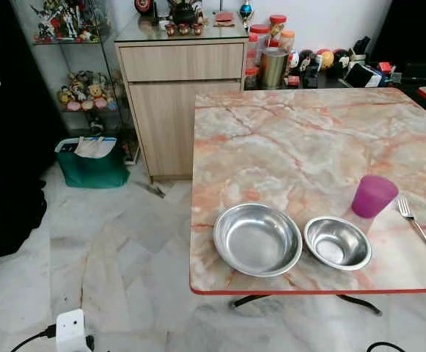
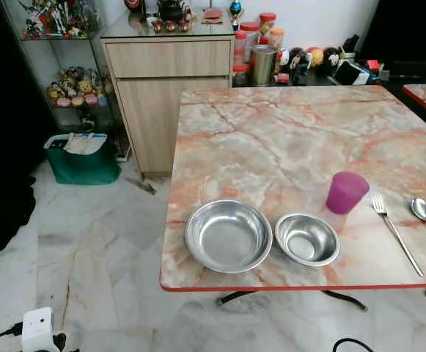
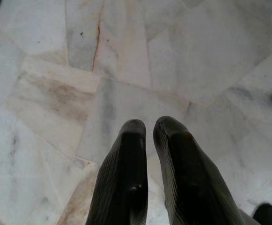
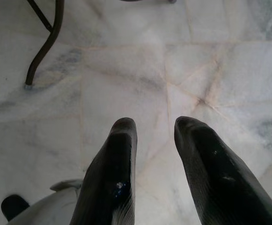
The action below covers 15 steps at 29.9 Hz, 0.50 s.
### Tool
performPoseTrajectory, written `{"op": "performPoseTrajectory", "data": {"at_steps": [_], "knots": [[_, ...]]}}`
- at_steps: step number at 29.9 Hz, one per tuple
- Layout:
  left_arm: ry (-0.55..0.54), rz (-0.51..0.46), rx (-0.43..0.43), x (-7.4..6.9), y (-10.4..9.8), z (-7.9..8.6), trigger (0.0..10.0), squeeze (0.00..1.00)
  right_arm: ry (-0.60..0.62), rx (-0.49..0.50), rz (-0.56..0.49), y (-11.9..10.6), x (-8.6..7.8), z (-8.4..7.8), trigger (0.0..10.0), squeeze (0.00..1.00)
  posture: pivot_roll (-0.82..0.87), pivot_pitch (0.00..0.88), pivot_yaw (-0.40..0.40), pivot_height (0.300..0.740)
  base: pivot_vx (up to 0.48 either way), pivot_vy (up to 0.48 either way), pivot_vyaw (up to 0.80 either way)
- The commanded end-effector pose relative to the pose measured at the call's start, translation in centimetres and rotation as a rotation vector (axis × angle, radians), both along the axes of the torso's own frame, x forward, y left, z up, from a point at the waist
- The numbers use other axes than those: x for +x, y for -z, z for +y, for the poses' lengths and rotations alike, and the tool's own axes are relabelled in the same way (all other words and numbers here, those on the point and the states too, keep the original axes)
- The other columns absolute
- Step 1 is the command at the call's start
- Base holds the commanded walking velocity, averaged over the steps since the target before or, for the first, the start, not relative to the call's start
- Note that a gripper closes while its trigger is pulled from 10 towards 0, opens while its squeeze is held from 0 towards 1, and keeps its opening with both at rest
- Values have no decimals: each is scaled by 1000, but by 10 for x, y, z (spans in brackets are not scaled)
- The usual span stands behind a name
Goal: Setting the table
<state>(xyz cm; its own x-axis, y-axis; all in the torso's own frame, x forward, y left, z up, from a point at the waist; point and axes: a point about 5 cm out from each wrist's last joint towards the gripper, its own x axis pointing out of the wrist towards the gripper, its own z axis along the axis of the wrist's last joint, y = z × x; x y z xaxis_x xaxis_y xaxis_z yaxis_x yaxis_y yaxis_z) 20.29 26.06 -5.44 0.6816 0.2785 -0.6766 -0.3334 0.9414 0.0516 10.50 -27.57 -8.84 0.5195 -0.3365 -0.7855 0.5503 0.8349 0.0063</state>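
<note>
Left gripper [image 3: 150, 129]: hanging over the pale marble floor [image 3: 126, 70], its two black fingers nearly pressed together with only a thin slit between them, gripping nothing.
Right gripper [image 4: 154, 126]: pointing down at the same floor, fingers parted a little with a clear gap, carrying nothing; a dark curved table leg [image 4: 44, 44] is sitting in the upper left of its wrist view.
Table [image 2: 286, 139]: pink-veined marble top with a red edge, filling the right half of the head views.
Large steel bowl [image 2: 228, 235]: sitting near the table's front edge, lower centre of the frame.
Small steel bowl [image 2: 307, 239]: sitting just beside the large one, on its right, slightly apart.
Purple cup [image 2: 346, 192]: standing upright behind and right of the small bowl.
Fork [image 2: 393, 231]: lying right of the cup, tines pointing away.
Spoon [image 2: 425, 216]: lying beside the fork at the right edge.
Wooden cabinet [image 2: 165, 88]: standing behind the table, upper centre.
Green bag [image 2: 83, 159]: sitting on the floor, left of the cabinet.
</note>
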Motion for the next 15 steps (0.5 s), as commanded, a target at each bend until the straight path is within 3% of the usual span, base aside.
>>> {"op": "performPoseTrajectory", "data": {"at_steps": [1,11,15], "knots": [[-15,13,3,-3,1,3,10000,0,-3,-9,4,-1,0,-1,10000,0,102,100,-11,740,247,0,0],[-16,11,2,-4,1,3,10000,0,-2,-9,3,-1,0,-2,10000,0,100,99,-11,740,247,0,0],[-16,7,0,-3,1,3,10000,0,-4,-10,8,-1,0,-1,10000,0,101,100,-11,740,0,0,0]]}}
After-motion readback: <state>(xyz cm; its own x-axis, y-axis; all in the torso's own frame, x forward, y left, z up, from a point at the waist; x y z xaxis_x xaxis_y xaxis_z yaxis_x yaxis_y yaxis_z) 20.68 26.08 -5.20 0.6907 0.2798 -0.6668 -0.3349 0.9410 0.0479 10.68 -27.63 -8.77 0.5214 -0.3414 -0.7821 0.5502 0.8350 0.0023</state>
